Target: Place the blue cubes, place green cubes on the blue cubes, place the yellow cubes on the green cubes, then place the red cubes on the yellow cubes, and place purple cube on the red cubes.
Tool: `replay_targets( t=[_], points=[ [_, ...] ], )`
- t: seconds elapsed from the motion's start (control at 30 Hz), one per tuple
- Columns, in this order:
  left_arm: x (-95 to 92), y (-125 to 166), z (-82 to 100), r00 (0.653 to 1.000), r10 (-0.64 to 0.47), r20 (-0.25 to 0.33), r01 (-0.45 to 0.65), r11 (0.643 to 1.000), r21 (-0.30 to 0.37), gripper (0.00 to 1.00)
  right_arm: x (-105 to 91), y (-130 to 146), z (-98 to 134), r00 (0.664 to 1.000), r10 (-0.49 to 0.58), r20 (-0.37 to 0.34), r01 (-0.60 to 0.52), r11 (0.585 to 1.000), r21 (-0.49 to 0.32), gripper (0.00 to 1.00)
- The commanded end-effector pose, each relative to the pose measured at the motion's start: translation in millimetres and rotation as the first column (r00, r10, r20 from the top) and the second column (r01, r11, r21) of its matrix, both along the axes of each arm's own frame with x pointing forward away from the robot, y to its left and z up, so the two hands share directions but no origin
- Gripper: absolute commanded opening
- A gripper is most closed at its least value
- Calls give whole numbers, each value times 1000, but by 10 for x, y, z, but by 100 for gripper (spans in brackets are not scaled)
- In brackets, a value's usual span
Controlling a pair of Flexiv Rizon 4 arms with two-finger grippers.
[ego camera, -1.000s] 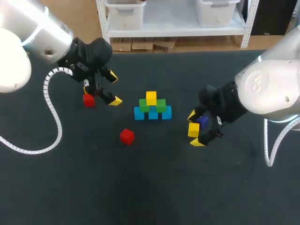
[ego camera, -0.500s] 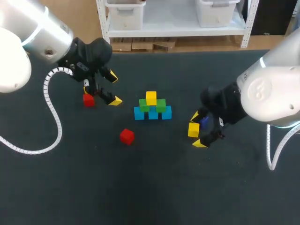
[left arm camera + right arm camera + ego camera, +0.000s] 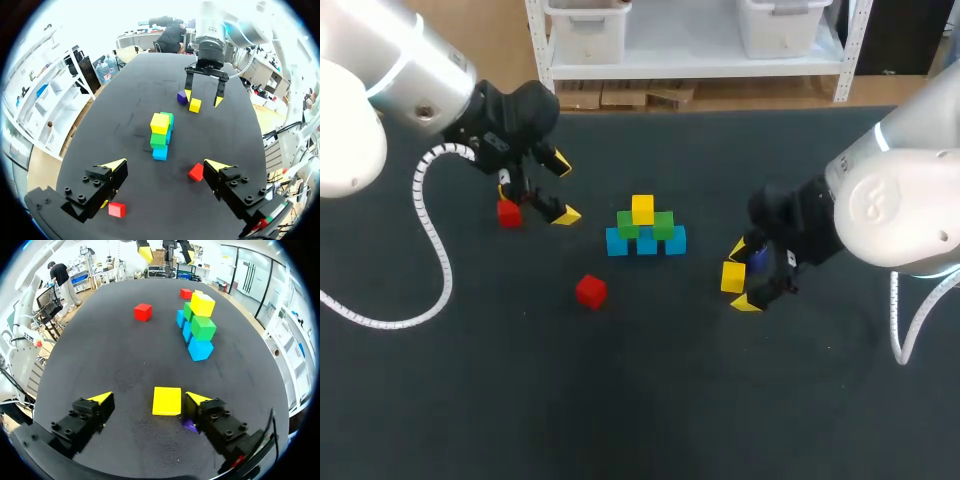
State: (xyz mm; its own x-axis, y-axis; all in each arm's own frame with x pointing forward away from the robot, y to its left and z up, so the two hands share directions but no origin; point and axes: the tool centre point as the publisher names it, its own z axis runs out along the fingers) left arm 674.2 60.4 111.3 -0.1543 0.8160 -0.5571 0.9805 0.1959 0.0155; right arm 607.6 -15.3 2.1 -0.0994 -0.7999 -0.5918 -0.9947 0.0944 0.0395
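Right end effector (image 3: 149, 398) gapes wide around the loose yellow cube (image 3: 166, 401); left end effector (image 3: 166, 164) likewise wide open.

Bright, even overhead light falls on my dark table (image 3: 640, 400); shadows are faint and soft. Far ahead of my left gripper (image 3: 166, 163), glare seems to wash the view out.

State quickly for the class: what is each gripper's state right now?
Left gripper: open, holding nothing.
Right gripper: open; a yellow cube sits between its fingers, not clamped.
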Motion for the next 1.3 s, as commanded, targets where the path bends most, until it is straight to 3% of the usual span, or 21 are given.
replay_targets(
  t=[0.03, 0.1, 0.37, 0.47, 0.5, 0.57, 1.0, 1.3],
  points=[
    [-5, 11, -9, 1000, -1, 2, 1, 1000, -4, 100, 29, 26, -39, 1000, 1, -2, -1, 1000, 2, 48],
    [-5, 11, -9, 1000, -1, 2, 1, 1000, -4, 100, 34, 27, -46, 1000, 0, -4, 0, 1000, 1, 44],
    [-5, 11, -9, 1000, -1, 2, 1, 1000, -4, 100, 54, 19, -54, 1000, -1, -7, 1, 1000, -4, 49],
    [-5, 11, -9, 1000, -1, 2, 1, 1000, -4, 100, 59, 19, -56, 1000, -1, -6, 1, 1000, -4, 44],
    [-5, 11, -9, 1000, -1, 2, 1, 1000, -4, 100, 62, 20, -55, 1000, 0, -6, 0, 1000, -4, 34],
    [-5, 11, -9, 1000, -1, 2, 1, 1000, -4, 100, 67, 22, -48, 1000, 0, -4, 0, 1000, -3, 1],
    [-5, 11, -9, 1000, -1, 2, 1, 1000, -4, 100, 223, 5, 297, 999, 15, 42, -16, 999, 33, 0],
    [-5, 11, -9, 1000, -1, 2, 1, 1000, -4, 100, 564, 72, 503, 994, 88, 66, -89, 996, 15, 0]
  ],
)
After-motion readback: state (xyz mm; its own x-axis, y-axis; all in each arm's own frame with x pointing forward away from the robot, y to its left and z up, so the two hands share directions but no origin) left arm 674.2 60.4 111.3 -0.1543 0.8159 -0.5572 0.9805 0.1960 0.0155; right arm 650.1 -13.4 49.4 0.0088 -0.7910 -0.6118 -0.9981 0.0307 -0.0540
